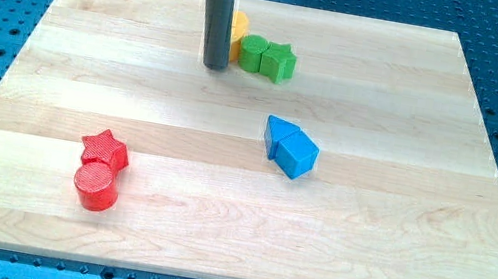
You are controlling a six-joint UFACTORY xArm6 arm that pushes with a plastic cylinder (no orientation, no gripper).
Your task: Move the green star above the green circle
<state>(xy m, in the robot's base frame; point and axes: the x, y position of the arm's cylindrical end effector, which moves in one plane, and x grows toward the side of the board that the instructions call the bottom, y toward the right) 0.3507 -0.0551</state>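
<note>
My tip (215,66) stands on the tabletop (366,230), at the left of a yellow block (238,28) and the green circle (251,52). The green star (279,62) touches this circle at its right. The arm has no gripper.

Green star (280,62) lay flat near the board's top, touching the green circle (252,52) on its left.
</note>
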